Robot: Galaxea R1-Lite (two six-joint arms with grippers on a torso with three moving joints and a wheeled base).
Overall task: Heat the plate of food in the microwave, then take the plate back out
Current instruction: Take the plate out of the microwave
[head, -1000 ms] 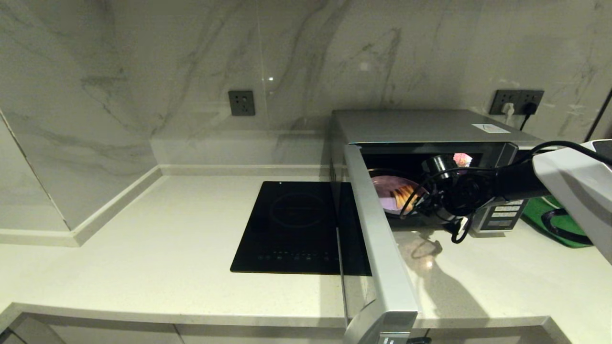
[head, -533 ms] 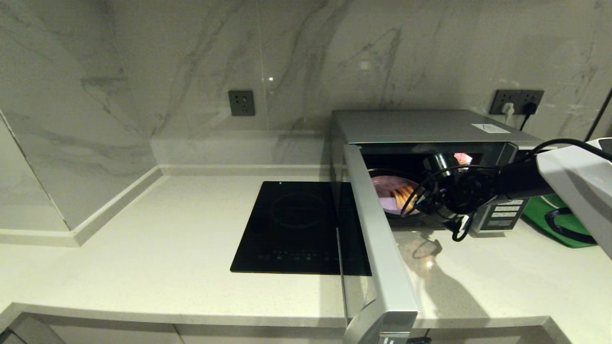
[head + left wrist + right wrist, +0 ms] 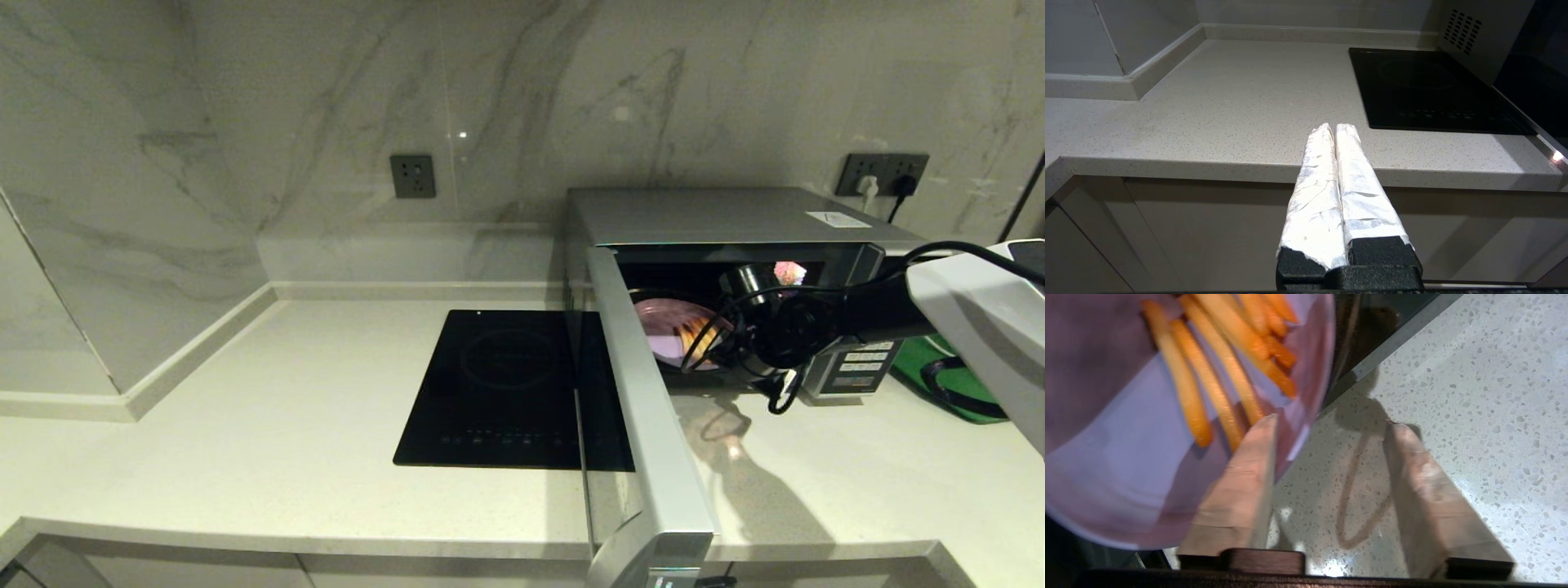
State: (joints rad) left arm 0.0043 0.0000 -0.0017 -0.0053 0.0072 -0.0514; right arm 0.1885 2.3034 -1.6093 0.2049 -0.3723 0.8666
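The silver-grey microwave (image 3: 735, 216) stands at the back right with its door (image 3: 645, 408) swung wide open toward me. The lavender plate of food (image 3: 665, 331) with yellow-orange fries (image 3: 1224, 371) sits at the front of the cavity. My right gripper (image 3: 718, 343) is at the plate's near rim and open. In the right wrist view one finger (image 3: 1241, 486) lies over the plate (image 3: 1126, 465), and the other stands apart over the speckled counter. My left gripper (image 3: 1335, 126) is shut on nothing, parked higher than the counter top, in front of its edge, and is out of the head view.
A flat black cooktop (image 3: 506, 388) lies left of the open door. A green tray (image 3: 947, 380) sits right of the microwave, behind my right arm. The open door juts past the counter's front edge. Marble walls close the back and left.
My right arm shifted a little to the right and came back. The plate stays at the microwave's opening, and the left gripper shows no change.
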